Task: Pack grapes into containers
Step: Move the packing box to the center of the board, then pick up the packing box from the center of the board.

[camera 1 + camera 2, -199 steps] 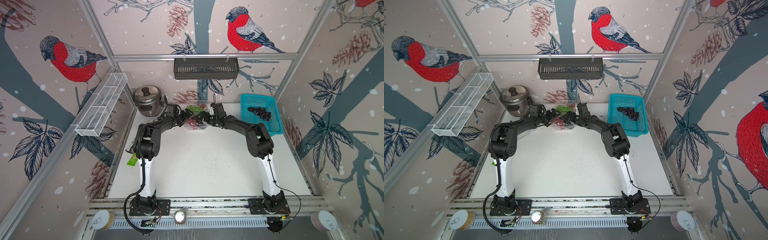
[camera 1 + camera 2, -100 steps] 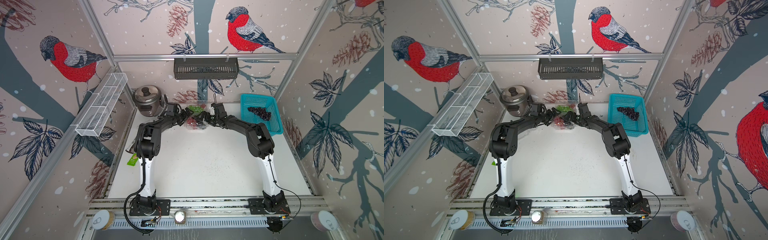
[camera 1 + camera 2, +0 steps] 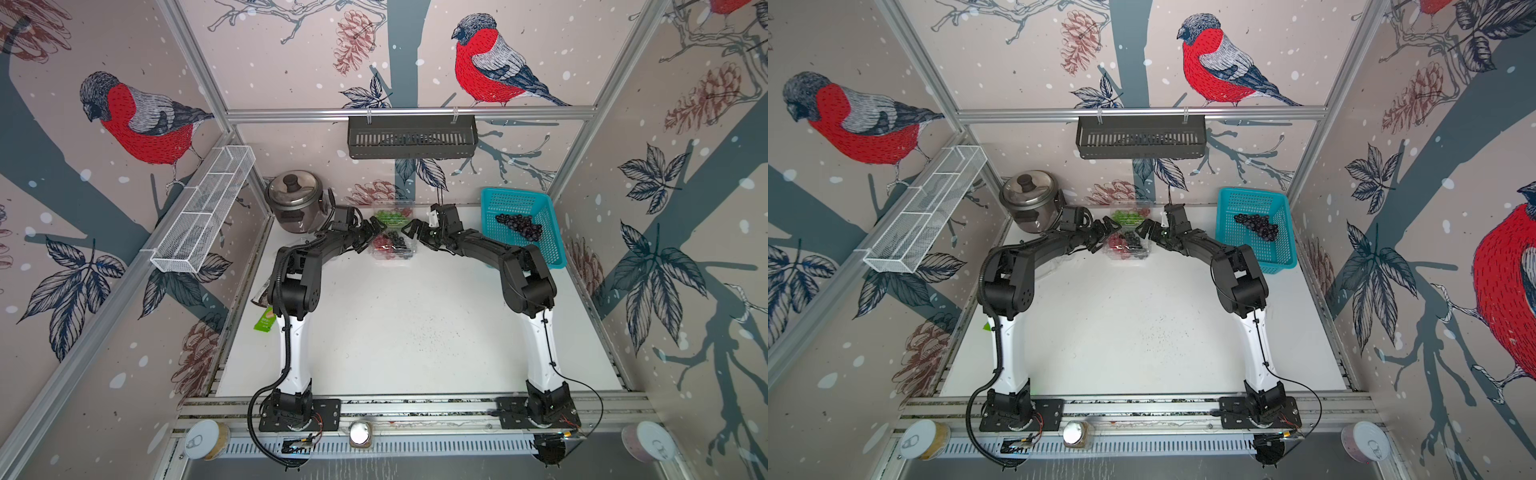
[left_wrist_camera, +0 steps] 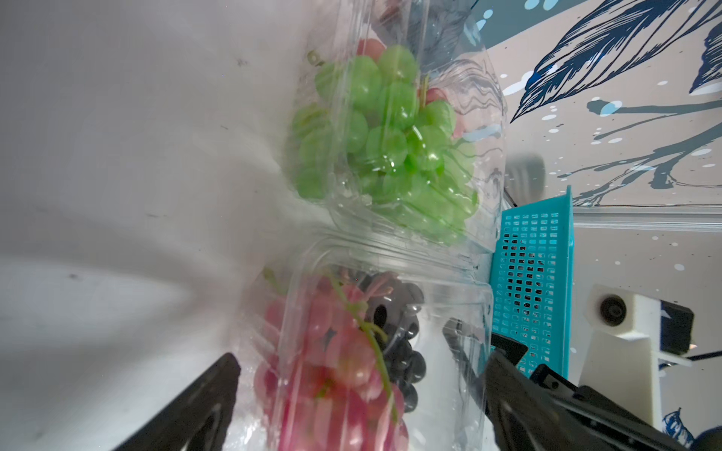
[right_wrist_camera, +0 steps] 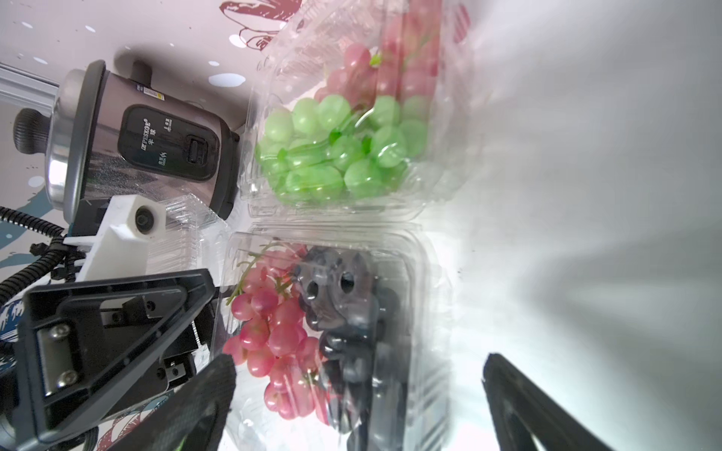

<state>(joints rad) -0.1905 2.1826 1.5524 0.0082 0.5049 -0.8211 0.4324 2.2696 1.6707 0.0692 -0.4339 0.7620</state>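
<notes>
Bullfinch wallpaper (image 3: 141, 124) rings the white table (image 3: 415, 332), where we see two black arms reach toward the far wall and meet nose to nose. Between them lies a clear container (image 3: 392, 248) holding a red bunch (image 5: 269, 332) and a dark bunch (image 5: 351, 336) of grapes side by side. We find the left gripper (image 3: 372, 233) at one side of it and the right gripper (image 3: 412, 230) at the other, each with jaws spread wide and nothing clamped. Both wrist views show the box sitting in the gap between the spread fingers (image 5: 211, 398), though we cannot tell whether any finger touches the plastic. Just behind it, against the back wall, a second container (image 3: 394, 214) carries green grapes (image 4: 390, 144) with a few red ones. In the right wrist view we make out a third clear box (image 5: 187, 222) beside the steel rice cooker (image 3: 295, 203), which stands in the far left corner. To the right of the arms stands a turquoise basket (image 3: 513, 203) with one black cluster (image 3: 519, 226) lying in it.
</notes>
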